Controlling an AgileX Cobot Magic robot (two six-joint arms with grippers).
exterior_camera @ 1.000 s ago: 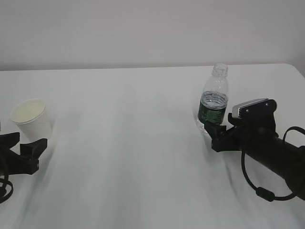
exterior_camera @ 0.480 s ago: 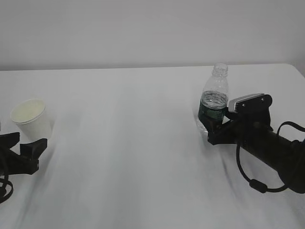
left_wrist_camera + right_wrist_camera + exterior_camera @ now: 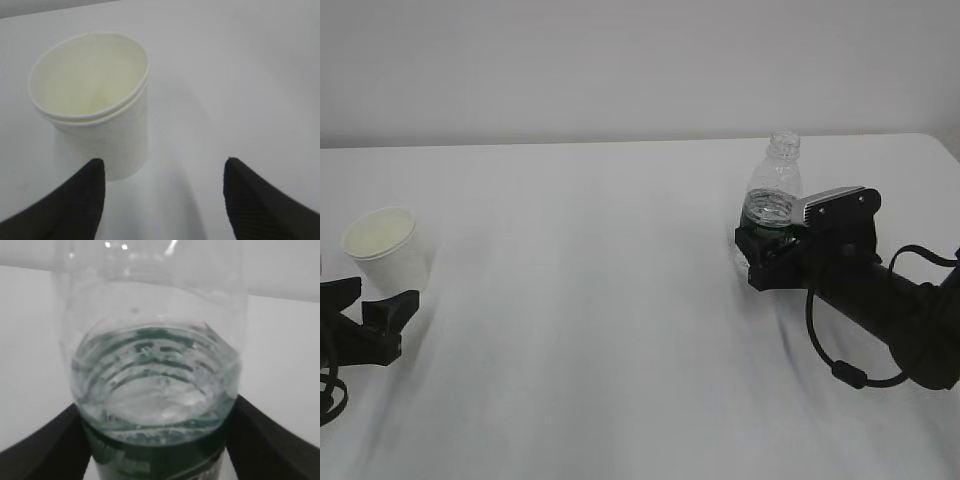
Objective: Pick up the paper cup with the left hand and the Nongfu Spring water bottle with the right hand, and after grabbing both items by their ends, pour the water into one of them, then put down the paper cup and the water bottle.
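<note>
Presently at the grasp stage, nothing lifted. Right hand (image 3: 763, 262) set low at the Nongfu Spring water bottle (image 3: 769, 215), jaws spread either side of the green label band, not visibly clamped; low placement presumably to take the bottle by its base end. Bottle upright on the table (image 3: 590, 300), right of centre, long axis vertical, capless neck up, water (image 3: 155, 390) inside. Left hand (image 3: 162, 195) released, fingers apart just short of the paper cup (image 3: 95, 110). Cup upright at far left, mouth up.

bare table (image 3: 590, 300) between cup (image 3: 386, 248), bottle (image 3: 772, 195)
</note>
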